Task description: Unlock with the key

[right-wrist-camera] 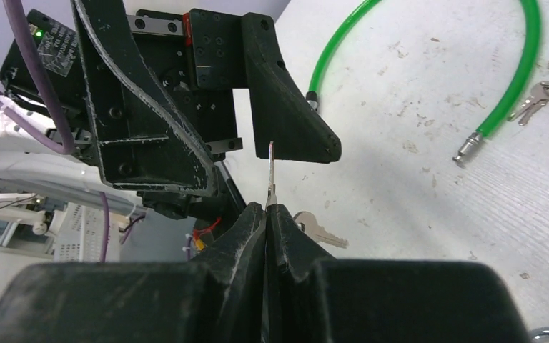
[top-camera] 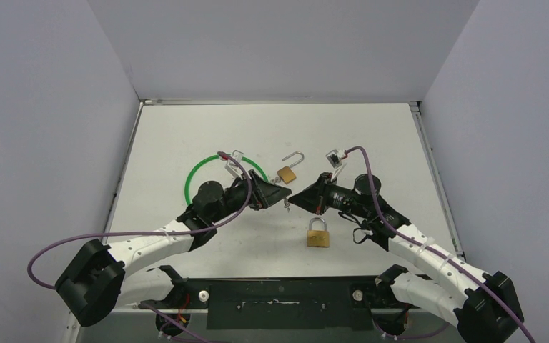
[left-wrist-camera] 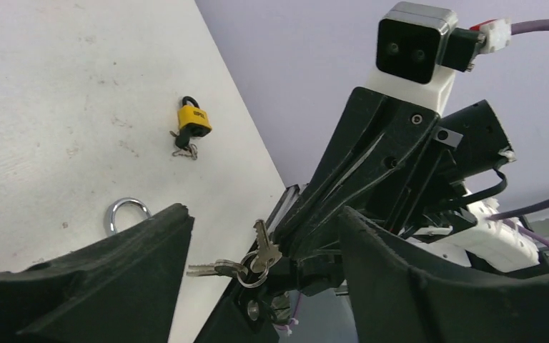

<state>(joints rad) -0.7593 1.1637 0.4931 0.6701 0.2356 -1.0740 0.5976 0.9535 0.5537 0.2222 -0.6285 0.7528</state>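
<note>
**Key bunch in the claw, two padlocks on the bench**

The key bunch [left-wrist-camera: 264,249], small silver keys on a split ring, was pinched in the right claw [right-wrist-camera: 266,209]. One blade stood up edge-on above the fingertips and another key hung loose to the side. The closed padlock [top-camera: 319,234], brass-bodied, lay flat on the bench [top-camera: 186,128] near the keys, towards the arm bases. The open padlock [top-camera: 287,174], also brass, lay farther back with its shackle swung out.

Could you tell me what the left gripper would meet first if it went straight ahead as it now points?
Most likely the key bunch pinched by the right gripper, hanging ahead of the left gripper between its open fingers; depth is unclear.
</note>
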